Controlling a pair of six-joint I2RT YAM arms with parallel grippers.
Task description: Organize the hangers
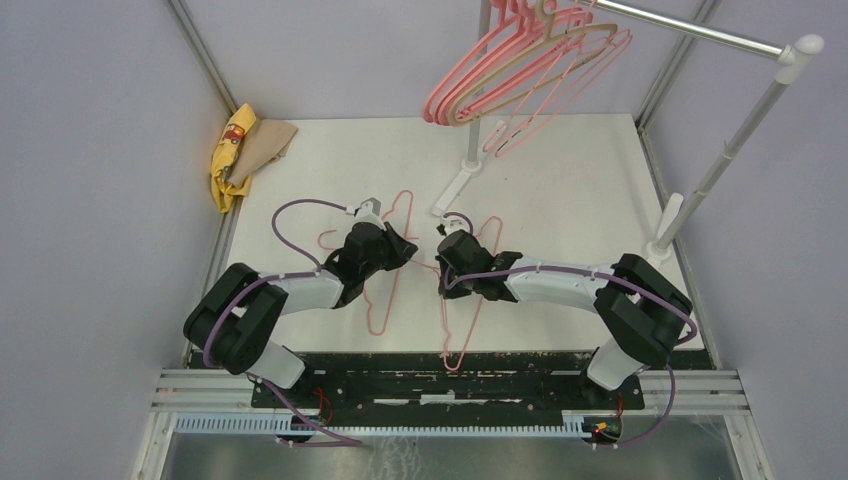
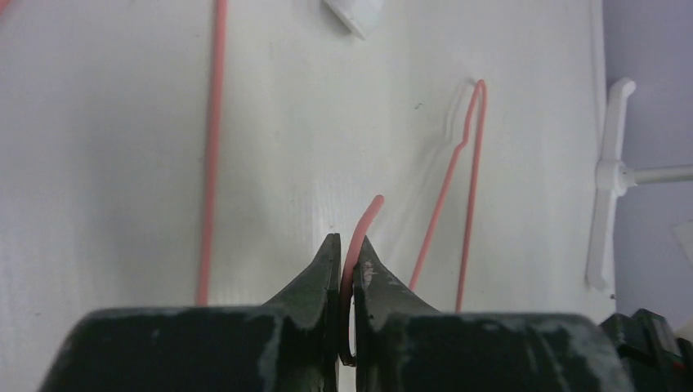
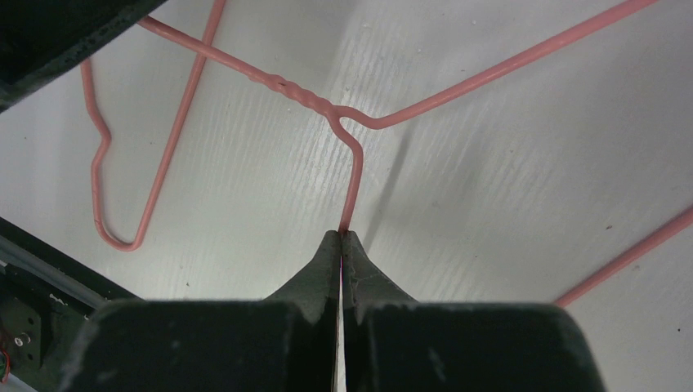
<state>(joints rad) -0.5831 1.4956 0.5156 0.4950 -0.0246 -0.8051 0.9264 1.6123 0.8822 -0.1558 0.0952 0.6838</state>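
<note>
Top view first: the rail stand (image 1: 700, 35) up at 1 o'clock already carries a bunch of hung hangers (image 1: 500, 75), pushed together at one end, I'd guess to leave room for more. Two thin pink ones lie flat on the counter (image 1: 580, 200), the left wire hanger (image 1: 376, 329) and the right wire hanger (image 1: 453, 364), side by side near the middle. The left hand (image 1: 408, 250) and right hand (image 1: 443, 268) point at each other right between them, nearly touching. A yellow cloth (image 1: 230, 150) and a tan cloth (image 1: 270, 145) sit out of the way at 10 o'clock.

Left wrist view: the fingers are squeezed together on a curved pink hook tip (image 2: 369, 214), which pokes out toward 12 o'clock. I can't tell which hanger it belongs to. A white stand foot (image 2: 609, 180) shows at 3 o'clock.

Right wrist view: this hand is pinched tight on a shoulder wire (image 3: 353, 180), just short of the twisted neck (image 3: 298, 91), and the hook stem and the other shoulder splay away at 10 and 2 o'clock. Grabbing that close to the neck makes sense to me, since the frame should swing less and the hook should stay easy to aim at the rail. Not sure if it's off the counter yet.
</note>
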